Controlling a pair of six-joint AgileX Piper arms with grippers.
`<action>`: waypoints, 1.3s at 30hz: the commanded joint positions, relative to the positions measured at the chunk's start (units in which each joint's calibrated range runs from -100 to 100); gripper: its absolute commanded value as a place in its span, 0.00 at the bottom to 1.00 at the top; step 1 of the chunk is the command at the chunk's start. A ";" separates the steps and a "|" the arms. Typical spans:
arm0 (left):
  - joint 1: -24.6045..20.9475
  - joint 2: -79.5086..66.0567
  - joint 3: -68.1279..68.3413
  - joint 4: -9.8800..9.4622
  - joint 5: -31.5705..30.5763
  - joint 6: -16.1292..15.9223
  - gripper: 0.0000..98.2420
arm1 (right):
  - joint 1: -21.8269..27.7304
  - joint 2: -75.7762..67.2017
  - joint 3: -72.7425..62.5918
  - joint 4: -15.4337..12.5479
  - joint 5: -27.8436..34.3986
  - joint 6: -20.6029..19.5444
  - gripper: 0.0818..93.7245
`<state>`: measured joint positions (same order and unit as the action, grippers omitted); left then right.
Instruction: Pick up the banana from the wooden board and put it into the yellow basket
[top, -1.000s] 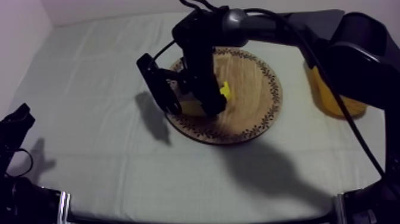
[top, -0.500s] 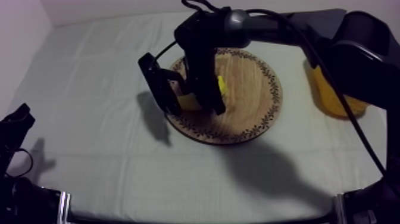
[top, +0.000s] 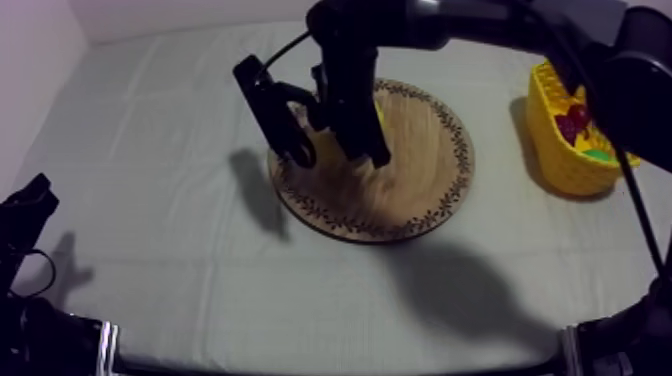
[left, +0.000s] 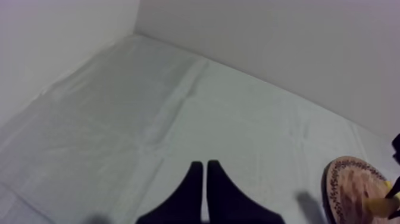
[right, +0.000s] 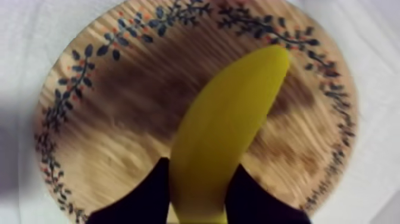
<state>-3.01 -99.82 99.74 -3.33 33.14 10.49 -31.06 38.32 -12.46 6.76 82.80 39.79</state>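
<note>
Squarely between the closed right jaws sits the banana (right: 229, 128), over the board (right: 119, 137).

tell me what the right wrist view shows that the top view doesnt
Right wrist view: the banana seen along its length, clamped between the fingers of my right gripper. Top view: the yellow basket at the right side with toy fruit in it, and my left gripper resting low at the left, away from the work. Shared: the wooden board with its patterned rim, and my right gripper over it.
</note>
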 joint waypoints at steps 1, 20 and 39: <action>0.01 0.00 0.03 0.03 0.01 -0.01 0.00 | 0.15 -2.93 0.04 0.38 0.41 0.38 0.19; 0.01 0.00 0.03 0.03 0.01 -0.01 0.00 | 0.22 -24.46 7.17 1.19 5.93 0.44 0.19; 0.01 0.00 0.03 0.03 0.01 -0.01 0.00 | 5.49 -28.57 7.83 1.94 7.69 -11.28 0.21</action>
<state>-3.01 -99.82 99.74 -3.33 33.18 10.49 -26.25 9.76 -4.66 8.60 90.73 30.00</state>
